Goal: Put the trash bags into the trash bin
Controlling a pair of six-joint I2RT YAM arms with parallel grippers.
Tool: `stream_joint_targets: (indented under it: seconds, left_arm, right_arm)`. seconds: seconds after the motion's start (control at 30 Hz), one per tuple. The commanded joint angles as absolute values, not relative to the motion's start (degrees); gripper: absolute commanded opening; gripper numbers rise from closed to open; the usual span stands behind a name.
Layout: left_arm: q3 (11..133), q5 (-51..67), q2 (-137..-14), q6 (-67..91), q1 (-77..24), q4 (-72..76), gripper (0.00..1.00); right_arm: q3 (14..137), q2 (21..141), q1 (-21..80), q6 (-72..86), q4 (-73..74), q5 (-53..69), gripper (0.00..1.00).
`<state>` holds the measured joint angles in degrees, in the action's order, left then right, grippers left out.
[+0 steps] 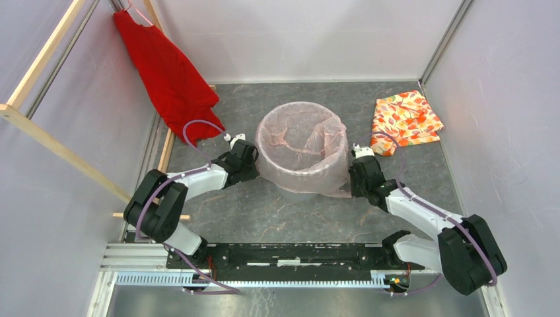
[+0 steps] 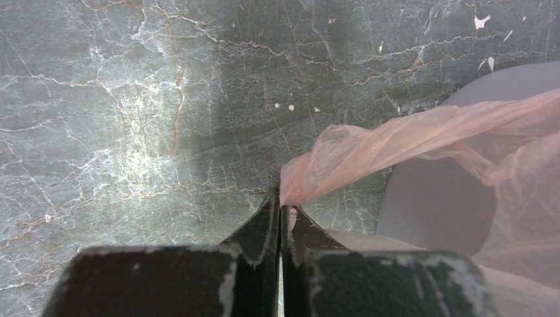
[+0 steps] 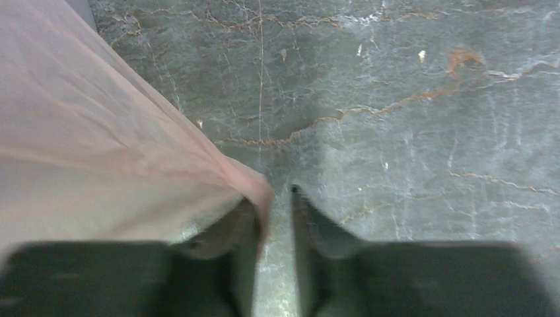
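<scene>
Overhead view: the bin (image 1: pixel 298 193) stands at the middle of the table (image 1: pixel 277 221). The pink bag (image 1: pixel 297 142) lines it and hangs over the rim, with loose film on the right side. The left gripper (image 1: pixel 245 157) is at the bin's left side and the right gripper (image 1: pixel 360 165) at its right side. A red garment (image 1: pixel 172 79) hangs far left. A floral cloth (image 1: pixel 404 120) lies far right.

Left wrist view: the fingers are together, clamped on the bag's edge.

Right wrist view: the fingers stand slightly apart, with table showing between them. The bag's edge lies against the left-hand finger (image 3: pixel 245 221).
</scene>
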<state>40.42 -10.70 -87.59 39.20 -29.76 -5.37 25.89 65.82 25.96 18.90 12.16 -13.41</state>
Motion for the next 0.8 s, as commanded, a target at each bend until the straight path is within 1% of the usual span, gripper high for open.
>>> stream_joint_targets:
  seconds: [0.0, 0.13, 0.2, 0.33, 0.47, 0.77]
  left_arm:
    - [39.7, -12.7, -87.8, 41.2, -30.1, -6.0, 0.02]
    - [40.3, -12.7, -87.4, 41.1, -30.1, -6.4, 0.02]
    - [40.4, -12.4, -87.3, 41.0, -30.1, -6.5, 0.02]
    - [40.4, -12.1, -86.7, 40.9, -30.1, -6.3, 0.02]
    - [40.2, -12.0, -86.2, 40.7, -30.1, -6.2, 0.02]
    - [40.1, -11.8, -85.2, 40.7, -30.3, -5.8, 0.02]
  right_arm:
    - [30.8, 61.7, 25.6, 18.9, 16.1, -14.3, 0.37]
    - [34.3, 59.7, 25.6, 18.1, 20.3, -15.7, 0.56]
    - [36.0, 58.6, 25.6, 17.9, 22.4, -16.7, 0.62]
    - [40.6, 56.4, 25.6, 17.3, 27.3, -19.5, 0.63]
    - [48.3, 55.2, 25.6, 15.3, 32.5, -21.3, 0.65]
    - [67.3, 58.7, 27.5, 12.6, 39.7, -18.4, 0.72]
